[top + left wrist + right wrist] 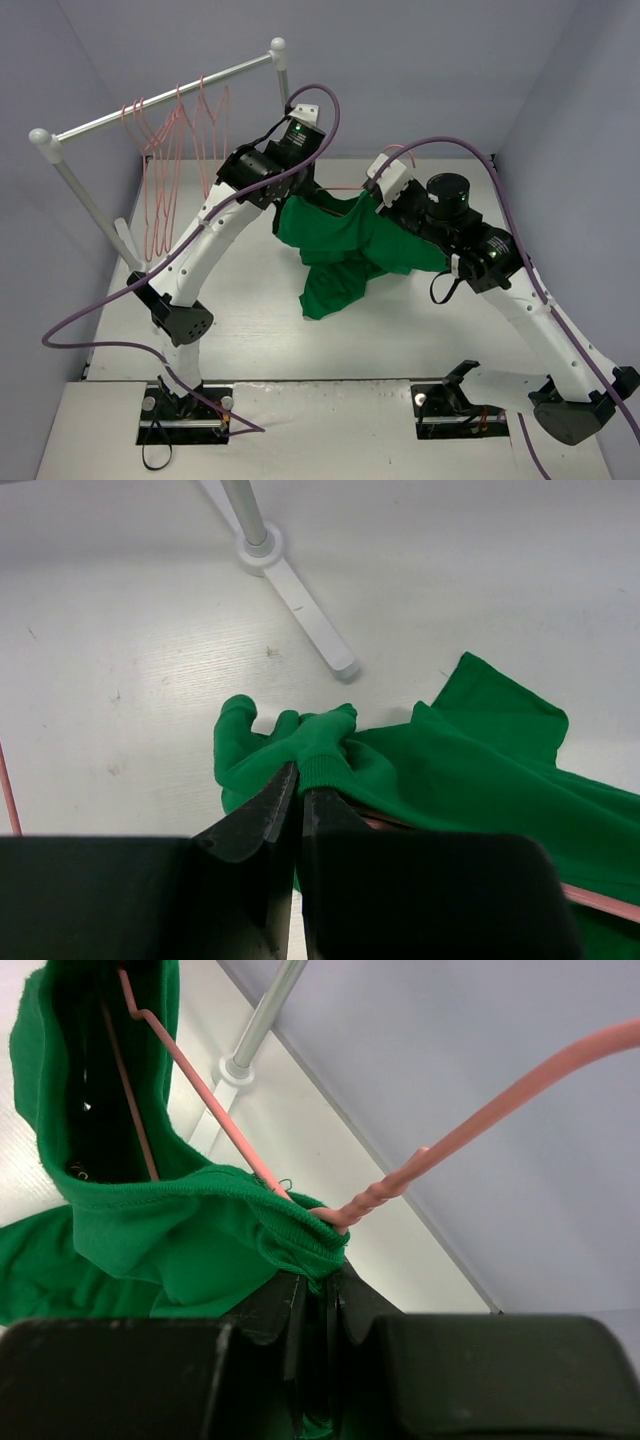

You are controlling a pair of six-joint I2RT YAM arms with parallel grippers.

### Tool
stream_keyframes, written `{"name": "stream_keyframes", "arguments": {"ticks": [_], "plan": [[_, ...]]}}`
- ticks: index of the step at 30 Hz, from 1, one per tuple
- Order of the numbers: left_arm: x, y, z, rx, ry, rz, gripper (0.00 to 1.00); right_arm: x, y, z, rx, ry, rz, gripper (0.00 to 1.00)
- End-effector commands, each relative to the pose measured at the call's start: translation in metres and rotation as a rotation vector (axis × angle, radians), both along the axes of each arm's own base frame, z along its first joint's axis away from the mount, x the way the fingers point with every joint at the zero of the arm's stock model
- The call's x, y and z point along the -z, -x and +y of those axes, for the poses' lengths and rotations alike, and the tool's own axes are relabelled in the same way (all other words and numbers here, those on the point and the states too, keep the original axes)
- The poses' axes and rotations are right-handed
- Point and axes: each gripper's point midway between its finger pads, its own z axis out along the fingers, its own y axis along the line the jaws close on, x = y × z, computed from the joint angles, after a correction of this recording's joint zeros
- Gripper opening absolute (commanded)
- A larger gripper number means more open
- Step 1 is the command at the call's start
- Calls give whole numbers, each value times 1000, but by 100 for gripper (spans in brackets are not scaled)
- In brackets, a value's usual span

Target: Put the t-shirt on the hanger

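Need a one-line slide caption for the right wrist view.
Right gripper pinches the t-shirt hem beside the hanger neck, its wire running inside the fabric.

One t-shirt (pixel 350 250), one rack (pixel 160 101), several hangers (pixel 160 165).

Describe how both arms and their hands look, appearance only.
The left arm and right arm are built alike: white tubular links joined by black housings, each with a small green light near the wrist and a purple cable looping along it. The left hand and right hand each have two matte black, flat fingers.
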Motion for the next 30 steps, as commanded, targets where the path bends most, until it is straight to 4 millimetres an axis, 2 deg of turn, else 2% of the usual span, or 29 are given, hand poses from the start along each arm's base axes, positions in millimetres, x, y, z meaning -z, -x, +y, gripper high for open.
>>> {"name": "stream_keyframes", "arguments": {"ticks": [1, 5, 7, 10, 16, 18, 21, 25, 30], "plan": [[-37, 4, -2, -22, 78, -85, 0, -59, -6, 12, -12, -140, -146, 0], [-44, 0, -10, -3, 94, -104, 0, -59, -2, 21, -48, -156, -139, 0], [-57, -2, -6, -2, 85, -146, 0, -56, 1, 25, -69, -159, -131, 0], [-65, -2, -3, -5, 89, -169, 0, -56, 4, 28, -84, -173, -123, 0], [-57, -2, -15, 21, 76, -157, 0, -59, 6, 38, -116, -190, -118, 0], [-60, -3, -19, 55, 63, -169, 0, -59, 10, 43, -150, -192, -113, 0], [-69, -6, -16, 81, 25, -207, 0, -55, 15, 48, -193, -196, -99, 0], [-71, -2, -15, 99, 8, -215, 0, -52, 19, 51, -210, -214, -79, 0], [-61, 4, -26, 129, 7, -190, 0, -53, 20, 51, -208, -222, -81, 0]]}}
